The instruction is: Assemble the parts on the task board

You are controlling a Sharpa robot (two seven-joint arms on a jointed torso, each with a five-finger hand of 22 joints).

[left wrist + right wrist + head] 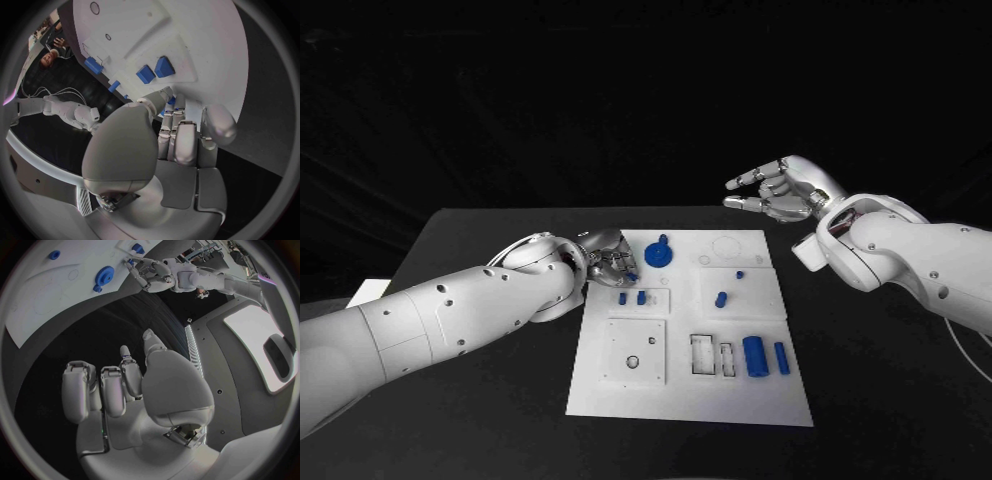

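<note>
The white task board (689, 395) lies in the middle of the black table. My left hand (603, 260) is at the board's far-left edge, fingers curled, pinching a small blue part (630, 277) just above the board; the left wrist view shows a blue bit (170, 100) at the fingertips of that hand (178, 137). Close by lie a blue gear-shaped part (659, 253), two small blue blocks (630, 297) and a blue peg (721, 297). My right hand (783, 190) hangs above the board's far right corner, loosely bent and holding nothing, as the right wrist view (125, 390) confirms.
A blue cylinder (754, 355) and a blue bar (782, 357) lie at the board's near right, beside two rectangular slots (713, 356). A square plate with a hole (635, 352) sits at the near left. Bare black table (877, 380) surrounds the board.
</note>
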